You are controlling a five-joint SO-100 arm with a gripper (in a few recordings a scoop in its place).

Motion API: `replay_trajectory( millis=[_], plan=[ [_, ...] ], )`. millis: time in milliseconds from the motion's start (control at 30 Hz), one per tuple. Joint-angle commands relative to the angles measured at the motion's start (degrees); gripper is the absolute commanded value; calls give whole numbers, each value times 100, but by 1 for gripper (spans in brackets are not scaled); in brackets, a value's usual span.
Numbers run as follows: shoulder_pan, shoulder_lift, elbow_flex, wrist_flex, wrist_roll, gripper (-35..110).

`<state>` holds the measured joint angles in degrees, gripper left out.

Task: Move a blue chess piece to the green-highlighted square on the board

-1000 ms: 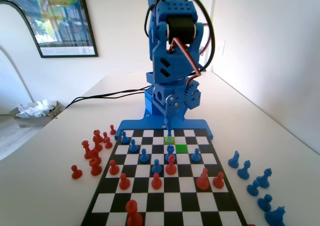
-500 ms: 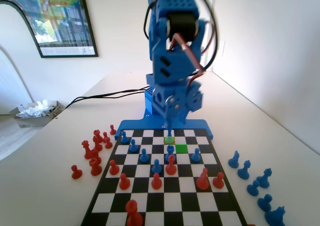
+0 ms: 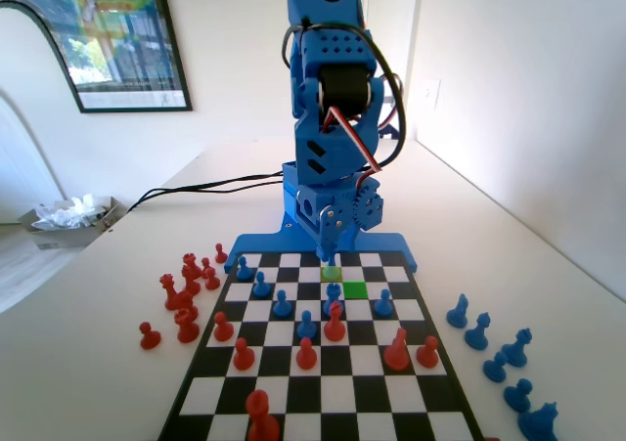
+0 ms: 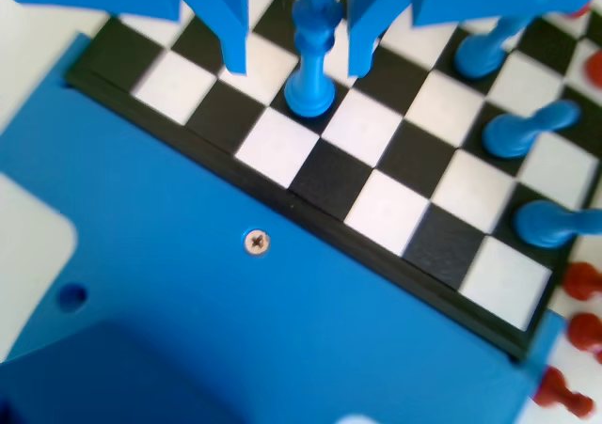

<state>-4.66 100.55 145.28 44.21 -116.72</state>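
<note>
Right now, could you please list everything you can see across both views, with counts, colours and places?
board: one, black-and-white with black edge, on the table.
green-highlighted square: one, bright green, third row from the arm.
yellow-olive square: one, second row from the arm.
blue chess piece: one, tall, upright between the jaws.
blue pawns: several on the board's far half.
red pieces: several mid-board, more off-board left.
captured blue pieces: about six, off-board right.
picture: one, on the wall.
tray: one, holding crumpled paper.
gripper: one, blue, open astride the piece.

Glossy smooth plastic blue chess piece [image 4: 310,53], matt chequered board [image 4: 310,184], plastic claw [image 4: 292,62]
</note>
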Motion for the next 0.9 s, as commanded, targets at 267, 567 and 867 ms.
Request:
replay_trajectory(
  millis=[267, 567, 867],
  plan=[
    [-167, 35, -132, -26, -88, 6],
    [-167, 44, -536, 510, -123, 1],
    [-615, -79, -1898, 1652, 721, 1]
  ],
)
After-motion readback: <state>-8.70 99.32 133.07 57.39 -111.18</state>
